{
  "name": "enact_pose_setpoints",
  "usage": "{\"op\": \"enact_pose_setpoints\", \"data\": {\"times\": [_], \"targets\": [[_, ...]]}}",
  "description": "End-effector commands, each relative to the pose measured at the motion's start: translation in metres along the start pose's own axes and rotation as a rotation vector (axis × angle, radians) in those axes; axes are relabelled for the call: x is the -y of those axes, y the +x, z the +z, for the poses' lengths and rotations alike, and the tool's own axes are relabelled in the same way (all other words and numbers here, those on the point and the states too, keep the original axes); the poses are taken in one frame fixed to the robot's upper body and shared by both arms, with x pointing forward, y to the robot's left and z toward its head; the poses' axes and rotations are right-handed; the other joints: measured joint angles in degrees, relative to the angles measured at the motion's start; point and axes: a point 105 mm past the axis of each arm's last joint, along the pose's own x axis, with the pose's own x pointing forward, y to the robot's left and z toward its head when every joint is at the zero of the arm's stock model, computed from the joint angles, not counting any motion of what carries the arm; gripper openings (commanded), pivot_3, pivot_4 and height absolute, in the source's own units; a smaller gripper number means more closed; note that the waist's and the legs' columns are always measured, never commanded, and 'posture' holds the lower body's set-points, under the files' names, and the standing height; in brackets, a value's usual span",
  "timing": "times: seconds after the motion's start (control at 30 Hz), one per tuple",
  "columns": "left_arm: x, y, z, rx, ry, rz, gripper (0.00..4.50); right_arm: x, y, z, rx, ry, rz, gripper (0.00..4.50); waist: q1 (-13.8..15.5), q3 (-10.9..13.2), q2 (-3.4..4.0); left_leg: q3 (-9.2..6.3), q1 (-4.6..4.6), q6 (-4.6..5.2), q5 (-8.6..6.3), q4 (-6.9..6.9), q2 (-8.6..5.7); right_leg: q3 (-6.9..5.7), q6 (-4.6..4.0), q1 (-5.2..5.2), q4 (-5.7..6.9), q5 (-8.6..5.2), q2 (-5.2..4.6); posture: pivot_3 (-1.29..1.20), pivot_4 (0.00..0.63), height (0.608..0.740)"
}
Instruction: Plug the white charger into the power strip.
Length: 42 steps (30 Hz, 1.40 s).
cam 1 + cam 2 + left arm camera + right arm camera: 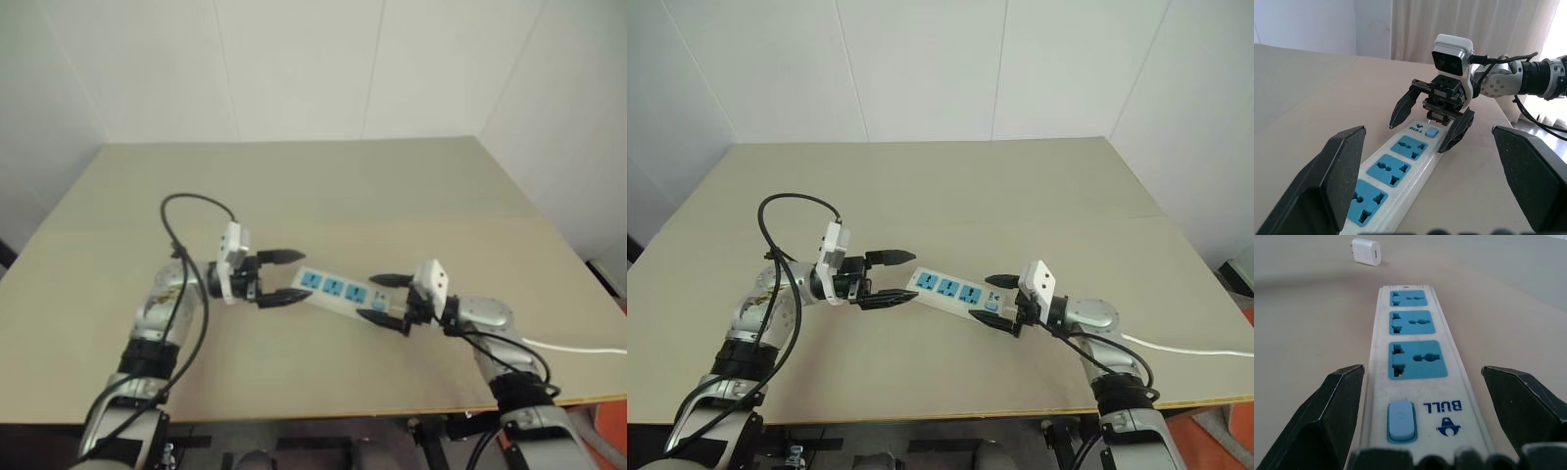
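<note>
1. The power strip lies flat on the tan bench, a little below the centre of the left eye view, running aslant from upper left to lower right, its three blue socket faces up.
2. The left gripper hangs at the strip's left end, its two black fingers spread wide and gripping nothing.
3. The right gripper is at the strip's right end, by the small blue switch; its fingers stand apart on either side of that end, and I cannot tell whether they touch it.
4. The white charger sits on the bench in the upper left of the right wrist view, well apart from the strip's far end.
5. A thin white cable runs to the right edge of the left eye view.
</note>
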Motion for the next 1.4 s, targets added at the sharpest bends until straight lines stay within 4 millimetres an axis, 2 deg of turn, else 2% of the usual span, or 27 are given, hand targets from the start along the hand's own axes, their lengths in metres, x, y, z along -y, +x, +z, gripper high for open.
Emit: {"op": "enact_pose_setpoints", "data": {"times": [0.03,0.57,0.73,0.97,1.1,1.27,1.4], "targets": [[0.0,0.001,0.007,0.0,0.028,-0.012,4.5,0.001,-0.005,0.001,0.013,-0.013,-0.008,4.47,0.0,0.0,0.0,0.0,0.0,0.0,0.0,0.0,0.0,0.0,0.0,0.0,0.0,0.0,0.0,0.0,0.15,0.74],[0.003,0.002,0.005,0.008,0.018,-0.012,4.5,-0.002,-0.004,-0.008,-0.003,0.033,0.001,4.47,0.0,0.0,0.0,0.0,0.0,0.0,0.0,0.0,0.0,0.0,0.0,0.0,0.0,0.0,0.0,0.0,0.15,0.74],[0.004,0.001,0.004,0.008,0.014,-0.007,4.5,-0.004,-0.002,-0.01,-0.001,0.042,0.005,3.42,0.0,0.0,0.0,0.0,0.0,0.0,0.0,0.0,0.0,0.0,0.0,0.0,0.01,0.0,0.0,0.0,0.15,0.74],[0.001,-0.002,0.007,-0.046,0.033,0.023,4.5,-0.004,-0.003,-0.008,0.002,0.024,0.005,3.42,-0.1,0.0,0.0,0.0,0.01,0.0,0.0,0.0,0.01,0.0,0.0,0.0,0.01,0.0,0.01,0.0,0.15,0.74],[-0.014,-0.01,0.012,-0.173,0.102,0.126,4.5,-0.009,-0.004,-0.002,0.009,0.002,0.041,3.42,-0.1,0.0,0.0,-0.02,0.01,0.0,0.0,0.0,0.01,0.0,0.0,0.0,0.02,0.0,0.01,0.0,0.15,0.74],[-0.059,-0.038,0.01,-0.54,0.169,0.393,4.5,-0.022,0.002,0.005,0.015,-0.023,0.104,3.42,0.0,0.0,0.0,-0.04,-0.01,0.0,0.0,0.0,-0.02,-0.01,0.01,-0.01,0.0,0.0,0.01,0.0,0.15,0.74],[-0.093,-0.054,0.05,-0.614,0.225,0.613,4.5,-0.034,0.01,0.01,0.02,-0.037,0.157,3.42,0.0,0.0,0.0,-0.06,-0.06,0.0,0.0,0.0,-0.04,-0.03,0.01,-0.06,0.0,-0.01,0.01,0.0,0.15,0.74]]}}
